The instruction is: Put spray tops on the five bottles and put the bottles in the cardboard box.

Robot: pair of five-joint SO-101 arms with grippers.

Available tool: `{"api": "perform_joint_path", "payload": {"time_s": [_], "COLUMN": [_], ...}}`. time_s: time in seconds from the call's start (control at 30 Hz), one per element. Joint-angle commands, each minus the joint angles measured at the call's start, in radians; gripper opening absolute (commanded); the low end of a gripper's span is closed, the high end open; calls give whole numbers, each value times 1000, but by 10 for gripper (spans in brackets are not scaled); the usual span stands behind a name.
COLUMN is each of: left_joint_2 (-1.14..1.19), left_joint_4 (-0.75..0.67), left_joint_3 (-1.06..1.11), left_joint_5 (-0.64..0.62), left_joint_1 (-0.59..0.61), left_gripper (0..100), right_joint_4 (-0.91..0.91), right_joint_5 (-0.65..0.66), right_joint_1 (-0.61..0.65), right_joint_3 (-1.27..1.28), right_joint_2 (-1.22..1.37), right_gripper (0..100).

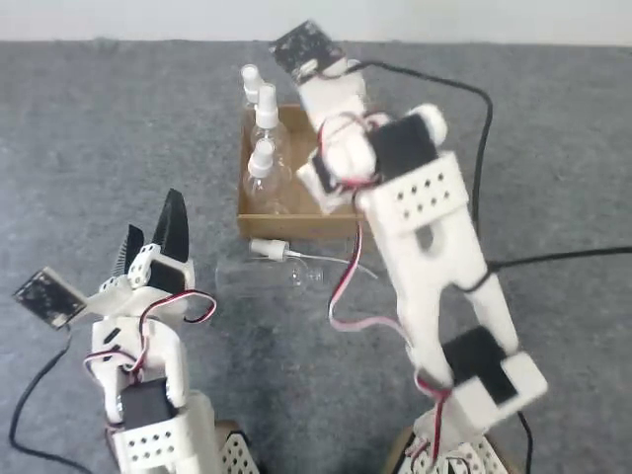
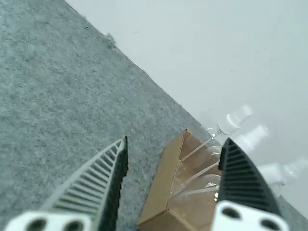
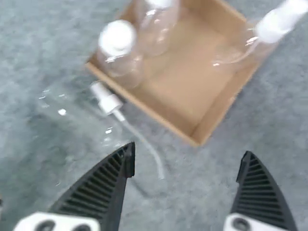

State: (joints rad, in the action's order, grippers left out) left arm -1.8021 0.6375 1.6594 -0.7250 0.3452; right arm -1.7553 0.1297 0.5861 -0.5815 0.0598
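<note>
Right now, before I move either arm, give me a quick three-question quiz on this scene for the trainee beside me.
1. How many bottles stand upright in the cardboard box?
2. True or false: the left gripper is shut on a spray top.
3. Where is the lying bottle?
A) inside the box
B) on the carpet beside the box, with a loose spray top by it
C) upright on the carpet
Key: 1) four. 2) False: the left gripper is open and empty. 3) B.
</note>
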Motion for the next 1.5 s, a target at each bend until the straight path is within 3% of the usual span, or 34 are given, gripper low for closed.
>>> {"api": "perform_joint_path", "payload": {"time_s": [0.0, 0.3, 0.4, 0.97, 1.2, 1.47], "left_joint_2": [-17, -17, -17, -17, -17, -17], "left_joint_4": [-32, -32, -32, -34, -34, -34], "left_joint_3": [-10, -10, -10, -35, -38, -38], "left_joint_5": [0, 0, -2, -6, -6, -6], "left_joint_1": [5, 8, 11, 143, 169, 169], "left_gripper": [291, 291, 290, 290, 290, 290], "right_joint_4": [-39, -22, 1, 245, 344, 320], "right_joint_5": [-91, -586, -695, -1063, -1115, -1148], "right_joint_1": [76, 231, 255, 389, 390, 384], "right_joint_3": [72, 227, 264, 356, 354, 356], "right_joint_2": [-142, -156, -125, 81, 191, 302], "right_gripper": [294, 296, 296, 296, 296, 296]}}
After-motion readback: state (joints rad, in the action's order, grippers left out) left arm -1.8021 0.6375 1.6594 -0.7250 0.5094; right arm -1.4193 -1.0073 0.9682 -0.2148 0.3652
